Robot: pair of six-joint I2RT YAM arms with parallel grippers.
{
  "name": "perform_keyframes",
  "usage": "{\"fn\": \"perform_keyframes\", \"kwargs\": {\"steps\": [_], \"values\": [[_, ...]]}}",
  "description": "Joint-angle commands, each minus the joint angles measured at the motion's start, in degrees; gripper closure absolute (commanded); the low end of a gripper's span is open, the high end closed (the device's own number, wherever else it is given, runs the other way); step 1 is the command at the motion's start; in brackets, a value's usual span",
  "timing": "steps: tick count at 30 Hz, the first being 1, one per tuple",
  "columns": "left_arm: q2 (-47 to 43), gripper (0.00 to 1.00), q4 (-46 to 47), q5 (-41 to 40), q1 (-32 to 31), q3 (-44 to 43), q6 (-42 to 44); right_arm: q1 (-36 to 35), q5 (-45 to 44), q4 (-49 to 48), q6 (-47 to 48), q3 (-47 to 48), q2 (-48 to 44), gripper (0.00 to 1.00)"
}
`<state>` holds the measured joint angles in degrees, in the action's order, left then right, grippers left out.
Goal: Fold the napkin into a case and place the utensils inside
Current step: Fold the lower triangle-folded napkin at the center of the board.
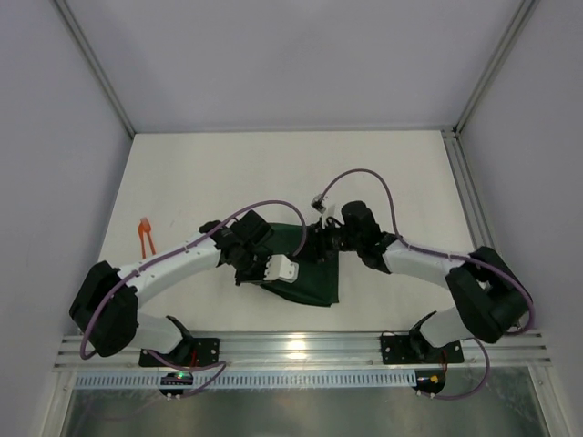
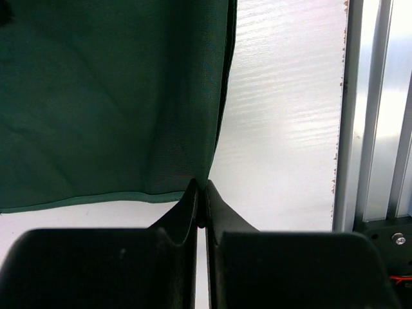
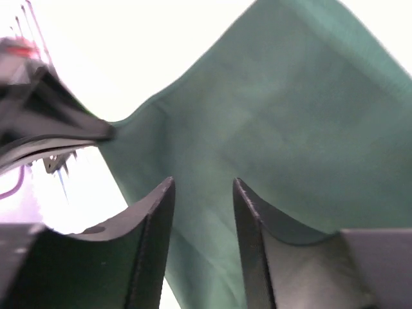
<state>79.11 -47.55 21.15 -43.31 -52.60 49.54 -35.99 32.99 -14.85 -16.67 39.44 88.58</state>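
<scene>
Your left gripper (image 2: 201, 193) was pinched shut on the edge of the green napkin (image 2: 109, 96), which lay mid-table (image 1: 228, 173) between both arms. Your right gripper (image 3: 203, 187) hung over the cloth, its 2 fingers apart, gripping nothing. Orange utensils (image 1: 146, 235) lay well apart, at the left.

Much of the napkin (image 1: 314, 282) hidden beneath left arm (image 1: 173, 264) and right arm (image 1: 419, 259); utensils (image 1: 146, 235) too small, perhaps two pieces
</scene>
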Motion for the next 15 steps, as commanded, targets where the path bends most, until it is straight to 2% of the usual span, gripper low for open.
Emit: {"fn": "perform_keyframes", "kwargs": {"steps": [1, 3, 5, 6, 7, 10, 13, 14, 15], "values": [[-0.80, 1.00, -2.19, 3.20, 0.42, -1.19, 0.73, -0.31, -4.49, -4.30, 6.99, -6.01, -11.20, 0.53], [-1.06, 1.00, -2.28, 3.46, 0.59, -1.10, 0.56, -0.92, -6.61, -5.18, 8.92, -9.10, -19.00, 0.50], [-1.33, 1.00, -2.37, 3.73, 1.03, -1.10, 0.65, -4.51, -11.79, -5.45, 13.38, -13.24, -23.95, 0.46], [-1.41, 1.00, -2.46, 4.07, 1.30, -1.19, 0.73, -6.44, -15.20, -5.97, 15.24, -15.77, -28.41, 0.44], [-1.24, 1.00, -2.55, 4.34, 1.38, -1.19, 0.82, -10.64, -17.07, -6.67, 16.48, -17.02, -30.37, 0.43], [-0.89, 1.00, -2.81, 4.60, 1.56, -1.45, 0.82, -17.17, -22.51, -10.01, 23.24, -22.89, -36.69, 0.38], [-0.80, 1.00, -2.81, 4.78, 1.74, -1.54, 0.82, -25.60, -31.74, -12.83, 27.20, -27.57, -39.70, 0.27], [-0.71, 1.00, -2.90, 4.78, 1.91, -1.63, 0.82, -29.97, -38.46, -13.79, 28.87, -28.53, -38.92, 0.26], [-0.71, 1.00, -2.99, 4.78, 1.91, -1.63, 0.82, -32.19, -41.31, -14.06, 29.67, -28.54, -38.92, 0.25]]}}
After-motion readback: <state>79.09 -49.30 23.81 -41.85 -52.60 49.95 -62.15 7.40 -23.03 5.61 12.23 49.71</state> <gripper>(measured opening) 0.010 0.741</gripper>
